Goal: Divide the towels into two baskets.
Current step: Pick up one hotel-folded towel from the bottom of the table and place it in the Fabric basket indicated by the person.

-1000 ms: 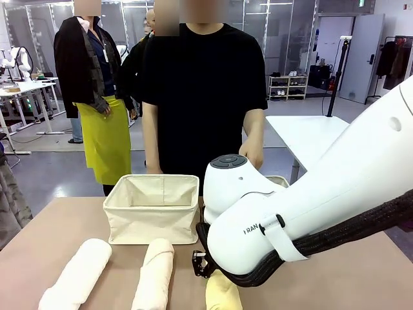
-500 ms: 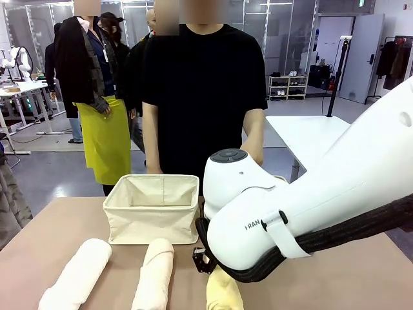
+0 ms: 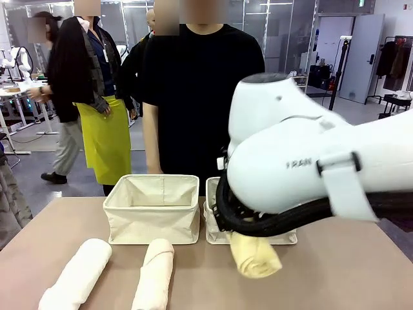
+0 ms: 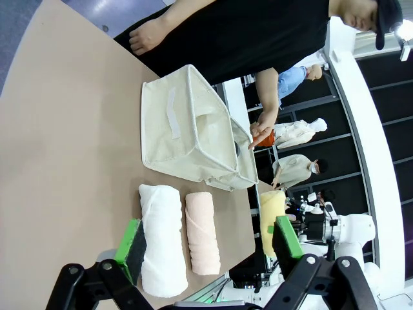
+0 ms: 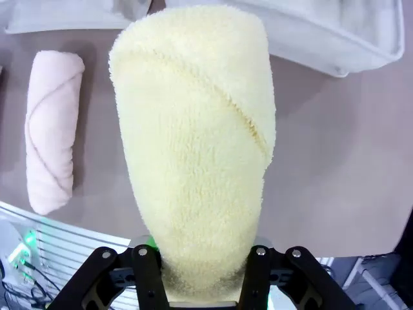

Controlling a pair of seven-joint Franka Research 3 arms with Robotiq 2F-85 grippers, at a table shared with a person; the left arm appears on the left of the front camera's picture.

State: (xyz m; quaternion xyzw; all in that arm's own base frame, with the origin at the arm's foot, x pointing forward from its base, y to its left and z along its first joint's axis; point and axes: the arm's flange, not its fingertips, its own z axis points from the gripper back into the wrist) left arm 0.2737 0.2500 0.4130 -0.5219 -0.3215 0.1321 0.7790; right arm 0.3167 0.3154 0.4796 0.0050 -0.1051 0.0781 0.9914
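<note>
A cream first basket sits on the brown counter, and I tell every place from it. It is open on top, and I see no towel in it. A second basket that looks the same stands just beside the first basket, on the robot's right. A big white arm hides most of it.

The right tool holds the pale yellow towel by one end. Its two fingers squeeze the roll tight. The towel hangs tilted to the right of the first basket and closer to the robot's side. It is not inside either basket. I cannot tell if its low end touches the counter.

The cream towel lies flat on the counter in front of the first basket, on the robot's side. The white towel lies to the left of the cream one, past the first basket's left corner. The two rolls are near each other but do not touch.

The left tool is spread wide with nothing in it. It is up off to the left of the rolls, on the robot's side of the first basket.

A person in a black shirt stands behind the first basket.
</note>
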